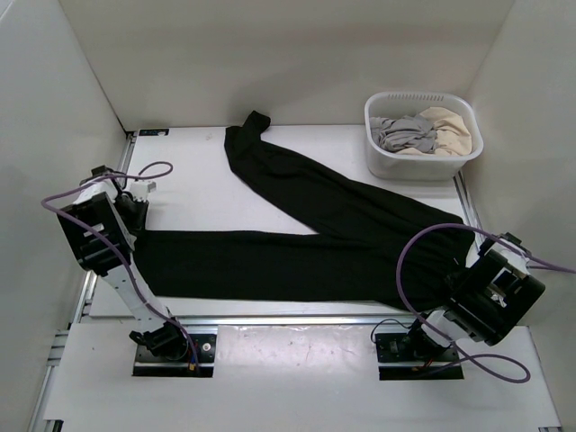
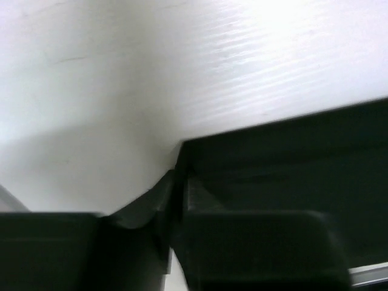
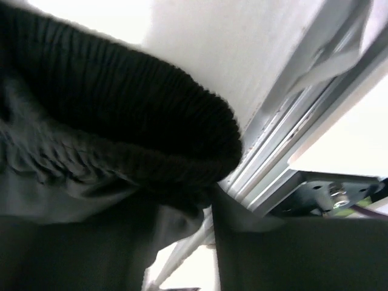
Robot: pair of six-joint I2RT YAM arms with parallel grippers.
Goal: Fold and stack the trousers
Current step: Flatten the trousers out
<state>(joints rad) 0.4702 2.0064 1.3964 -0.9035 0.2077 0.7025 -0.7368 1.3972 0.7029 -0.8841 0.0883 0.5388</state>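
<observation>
Black trousers lie spread in a V on the white table, waistband at the near right, one leg along the near edge. Left gripper pinches a fold at that leg's hem. Right gripper sits at the ribbed waistband; whether it grips cannot be told. White basket stands far right.
</observation>
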